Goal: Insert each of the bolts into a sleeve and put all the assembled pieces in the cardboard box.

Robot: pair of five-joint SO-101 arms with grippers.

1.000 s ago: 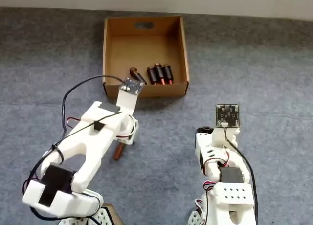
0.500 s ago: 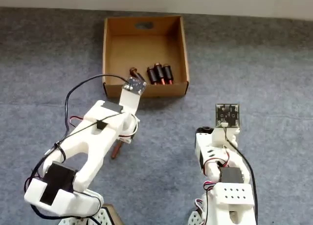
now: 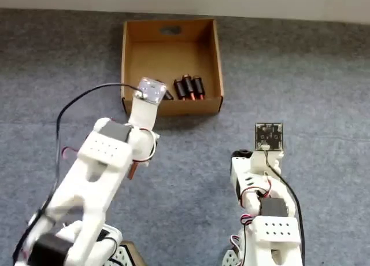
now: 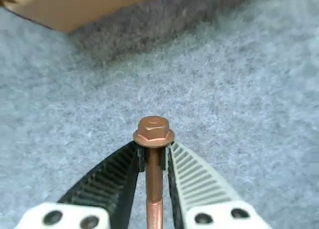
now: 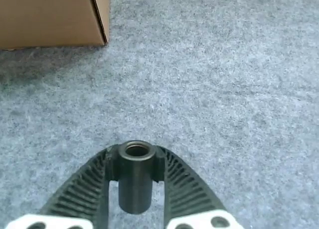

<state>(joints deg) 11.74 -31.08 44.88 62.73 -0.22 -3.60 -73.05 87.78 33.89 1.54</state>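
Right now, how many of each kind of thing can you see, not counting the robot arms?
Cardboard box: 1
Assembled pieces inside it: 3 clearly seen; the left arm may hide more
Bolt: 1, held in the left pincer
Sleeve: 1, held in the right pincer
Total: 6

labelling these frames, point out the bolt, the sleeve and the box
bolt (image 4: 153, 131), left wrist view, on its hex head
sleeve (image 5: 134, 181), right wrist view, on its dark side
box (image 3: 191, 106), high view, on its near wall
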